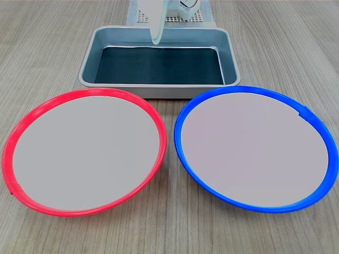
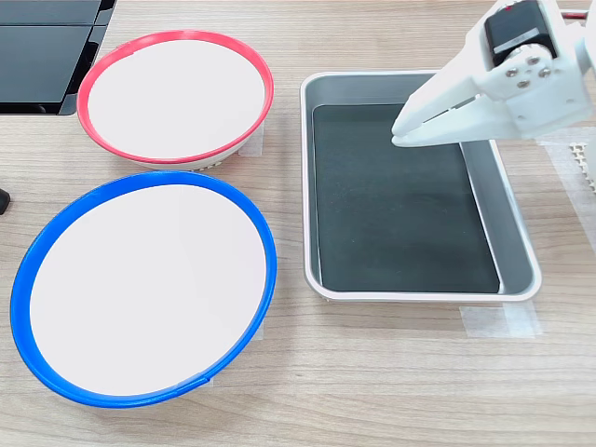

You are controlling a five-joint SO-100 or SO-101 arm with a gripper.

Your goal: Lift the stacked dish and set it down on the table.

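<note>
The stacked dish [image 1: 257, 148], a large blue-rimmed plate with a pale grey centre, lies on the table [image 1: 169, 233] at the first exterior view's right. In the second exterior view the dish [image 2: 144, 289] is at lower left. My white gripper [image 2: 400, 136] hangs over the metal tray, well apart from the dish. Its fingers meet at the tip, shut on nothing. In the first exterior view the gripper [image 1: 156, 39] shows only as a pale tip pointing down at the tray's far side.
A same-sized red-rimmed plate [image 1: 85, 151] lies beside the blue one. The rectangular metal tray [image 2: 419, 293] has a dark bottom, with tape strips [image 2: 498, 321] at its corner. Black objects [image 2: 47, 47] lie at the second exterior view's top left, and a white mesh [image 2: 582, 154] at its right edge.
</note>
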